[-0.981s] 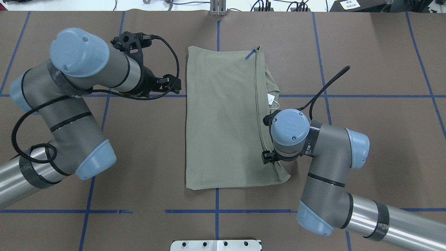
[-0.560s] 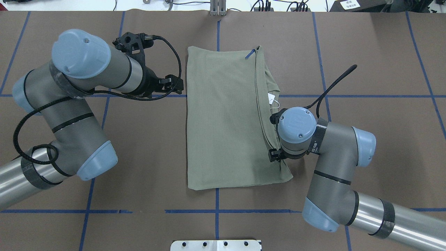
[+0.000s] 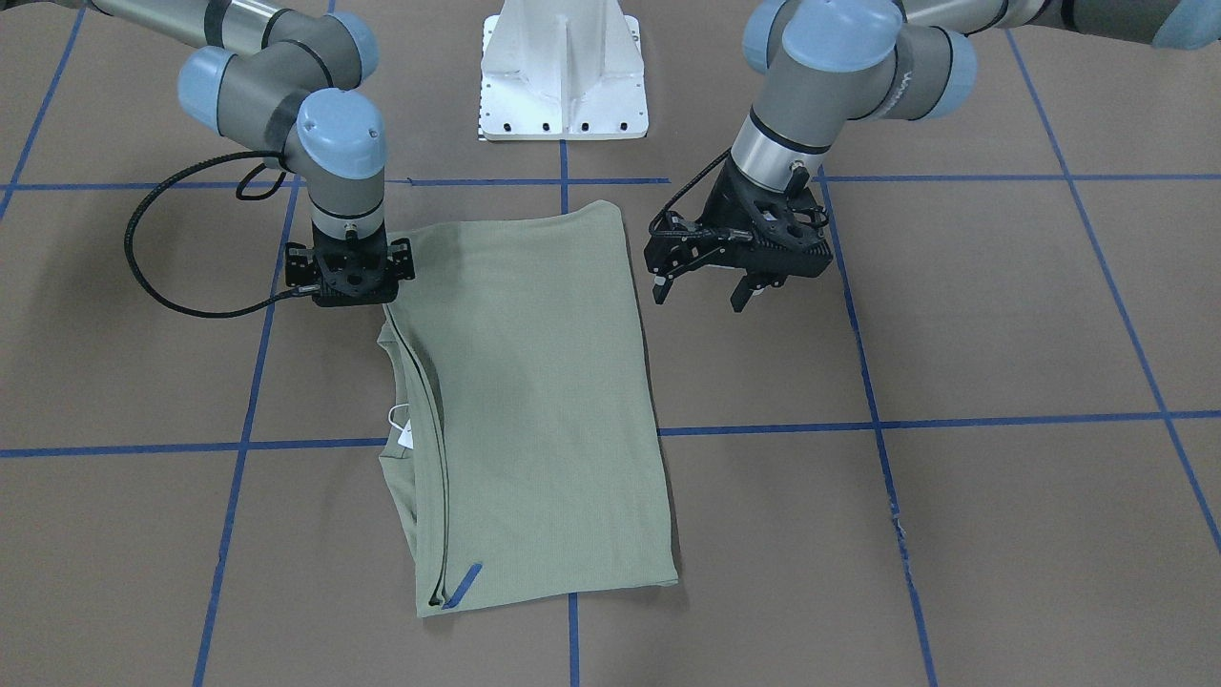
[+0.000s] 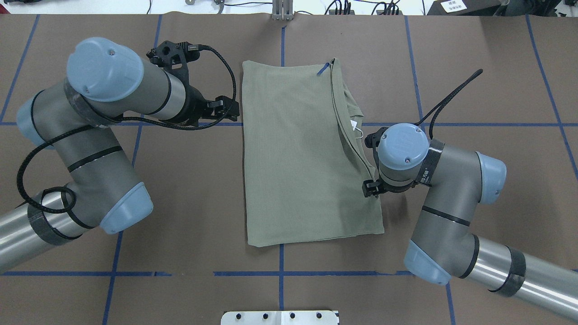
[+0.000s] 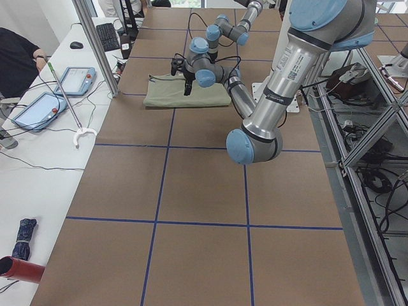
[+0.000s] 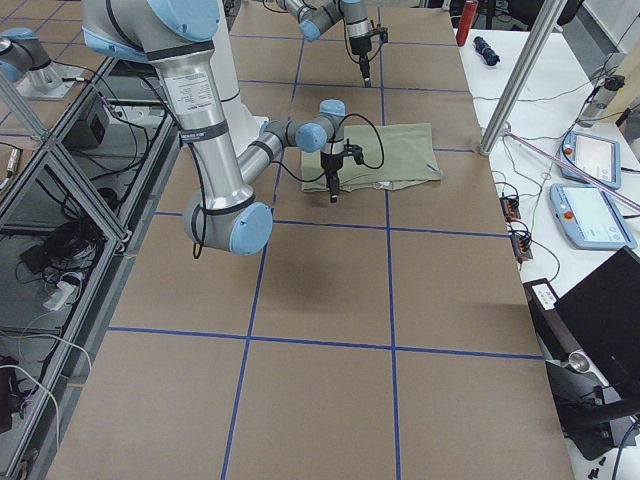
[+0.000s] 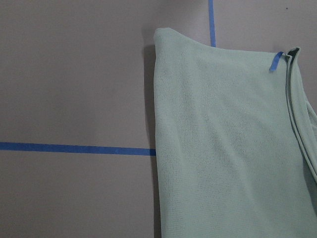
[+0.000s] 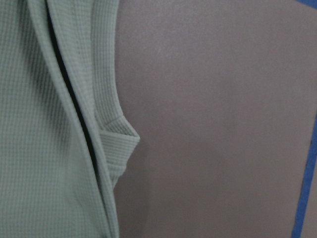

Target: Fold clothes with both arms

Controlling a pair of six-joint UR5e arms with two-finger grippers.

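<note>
Shirt (image 4: 293, 153): folded to a long rectangle, flat on the table (image 4: 180, 203), lying between the two claws.

Right claw (image 3: 350, 281): we find it pointing straight down on the shirt's layered edge, near the robot-side corner. We cannot tell from these views whether it pinches the cloth. From this claw the bulk of the shirt stretches inward toward the left claw. The hang tag (image 4: 354, 127) lies just beyond it, on the side away from the robot.

Left claw (image 3: 701, 294): fingers spread wide, nothing between them. It hovers above bare table, with the shirt's plain edge just beside its tips.

Change over the last second:
- We see that the right claw has moved outward, away from the left claw, and a little farther from the robot.
- The layered edge beneath it has gone along, so that edge now slants outward toward the robot-side corner. That corner also sits farther out.
- The hang tag, earlier tucked against the right wrist, now shows clear of it.
- The far corner, the one with the blue tape strip (image 4: 323, 69), has kept its place.
- The left claw has crept only slightly closer to the shirt.
</note>
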